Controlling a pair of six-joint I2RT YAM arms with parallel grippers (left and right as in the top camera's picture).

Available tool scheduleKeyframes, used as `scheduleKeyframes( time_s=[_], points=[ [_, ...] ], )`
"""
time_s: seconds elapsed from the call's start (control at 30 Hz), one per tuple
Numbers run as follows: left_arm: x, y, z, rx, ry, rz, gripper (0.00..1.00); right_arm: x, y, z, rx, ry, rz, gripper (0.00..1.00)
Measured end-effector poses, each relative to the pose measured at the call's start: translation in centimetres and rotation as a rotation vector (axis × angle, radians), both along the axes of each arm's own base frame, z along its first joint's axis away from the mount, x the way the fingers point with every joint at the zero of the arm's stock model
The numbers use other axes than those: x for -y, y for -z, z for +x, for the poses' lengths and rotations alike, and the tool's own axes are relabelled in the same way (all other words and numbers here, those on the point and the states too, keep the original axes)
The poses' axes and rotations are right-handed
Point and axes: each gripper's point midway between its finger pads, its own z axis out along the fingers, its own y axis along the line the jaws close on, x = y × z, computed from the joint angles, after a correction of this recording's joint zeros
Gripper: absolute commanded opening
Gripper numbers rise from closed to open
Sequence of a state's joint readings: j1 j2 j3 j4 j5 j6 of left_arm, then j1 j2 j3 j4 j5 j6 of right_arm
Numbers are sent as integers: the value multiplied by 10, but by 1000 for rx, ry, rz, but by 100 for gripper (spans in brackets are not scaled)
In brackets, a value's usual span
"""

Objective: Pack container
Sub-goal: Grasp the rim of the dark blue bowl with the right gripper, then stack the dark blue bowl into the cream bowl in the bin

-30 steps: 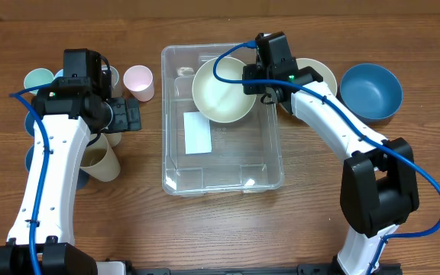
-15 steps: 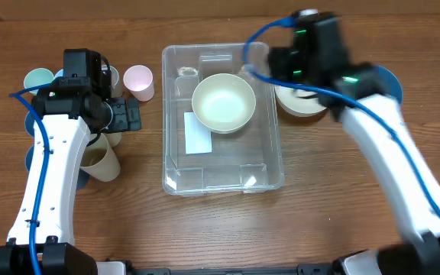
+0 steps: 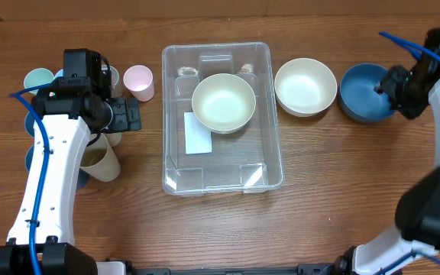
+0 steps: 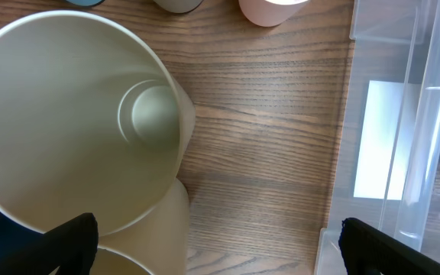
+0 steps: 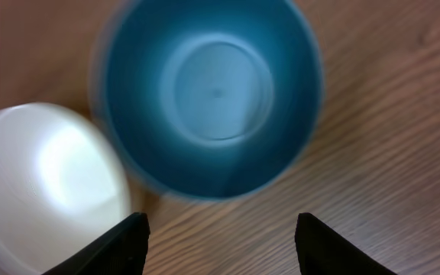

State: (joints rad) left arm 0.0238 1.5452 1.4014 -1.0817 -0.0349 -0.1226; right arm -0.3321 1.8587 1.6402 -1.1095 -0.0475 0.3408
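Note:
The clear plastic container (image 3: 260,172) sits mid-table with a white label on its base and one cream bowl (image 3: 223,101) inside its far half. Its wall also shows in the left wrist view (image 4: 403,153). A second cream bowl (image 3: 305,86) and a blue bowl (image 3: 361,92) sit on the table right of it. My right gripper (image 3: 397,92) is open and empty at the blue bowl's right side; its wrist view shows the blue bowl (image 5: 208,95) and cream bowl (image 5: 44,183) below it. My left gripper (image 3: 127,116) is open and empty, between the cups and the container.
Several cups stand at the far left: a pink one (image 3: 138,81), light blue ones (image 3: 38,79) and tan ones (image 3: 101,160). The left wrist view shows a large tan cup (image 4: 75,114) right under the left finger.
My right gripper let go of the cream bowl, which now rests in the container, and swung right past the second cream bowl to the blue bowl. The left arm has not moved.

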Motion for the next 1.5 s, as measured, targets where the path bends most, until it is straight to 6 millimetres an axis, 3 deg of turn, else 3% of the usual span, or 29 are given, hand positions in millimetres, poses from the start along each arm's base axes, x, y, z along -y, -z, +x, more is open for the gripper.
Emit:
scheduleKeyframes(
  time_s=[0.1,0.17,0.27,0.37,0.43,0.5,0.73,0.9,0.97,1.07,1.17,1.23,1.3,1.4,1.43,1.5],
  points=[
    [0,0,0,0,0,0,100,26,50,-10,-104,91,86,63],
    [0,0,0,0,0,0,100,38,71,-14,-135,133,120,63],
    [0,0,0,0,0,0,100,45,87,-8,-130,145,134,54],
    [0,0,0,0,0,0,100,43,94,3,-104,136,137,33],
    [0,0,0,0,0,0,100,42,95,6,-94,132,136,29],
    [0,0,0,0,0,0,100,42,95,8,-90,132,136,5],
    [0,0,0,0,0,0,100,44,95,5,-99,152,132,4],
    [0,0,0,0,0,0,100,42,93,-7,-147,159,132,4],
    [0,0,0,0,0,0,100,40,83,-12,-156,159,126,4],
    [0,0,0,0,0,0,100,33,35,-7,-69,138,84,4],
    [0,0,0,0,0,0,100,0,-51,8,125,48,18,4],
    [0,0,0,0,0,0,100,-49,-113,11,273,-70,-14,4],
    [0,0,0,0,0,0,100,-113,-151,5,367,-227,-5,4],
    [0,0,0,0,0,0,100,-192,-153,-3,371,-431,28,4],
    [0,0,0,0,0,0,100,-231,-138,-3,333,-530,44,4],
    [0,0,0,0,0,0,100,-261,-116,-5,278,-605,53,4]
  ],
)
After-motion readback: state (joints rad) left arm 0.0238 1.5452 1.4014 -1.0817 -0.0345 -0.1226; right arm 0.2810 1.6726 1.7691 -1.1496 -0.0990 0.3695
